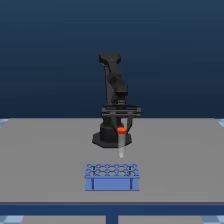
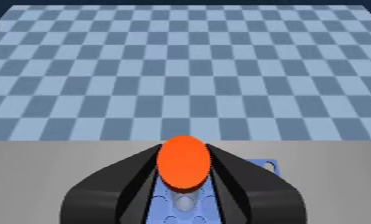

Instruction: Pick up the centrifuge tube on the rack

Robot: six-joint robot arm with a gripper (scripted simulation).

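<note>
Arm: a black arm (image 1: 112, 95) stands on its base at the middle of the grey worktop (image 1: 40, 160), behind the rack in the exterior view.

End effector: the end effector (image 1: 121, 122) points downward, with its two dark fingers (image 2: 119, 182) closed against the sides of the centrifuge tube, just under the cap. It is holding the tube.

Centrifuge tube: the centrifuge tube (image 1: 121, 142) hangs upright in the air, held at its top. The orange-red cap (image 2: 183, 162) is between the fingers, and the pale tapered body points down. The tip is above the rack and does not touch it in the exterior view.

Rack: the light-blue rack (image 1: 111, 176) rests on the worktop, near the front edge, below the tube. Rows of round holes are on its top, and two dark marks are on its front face. In the wrist view only a small part of it (image 2: 267, 167) shows behind the fingers.

Floor: a blue checkered floor (image 2: 181, 70) lies beyond the worktop edge in the wrist view.
</note>
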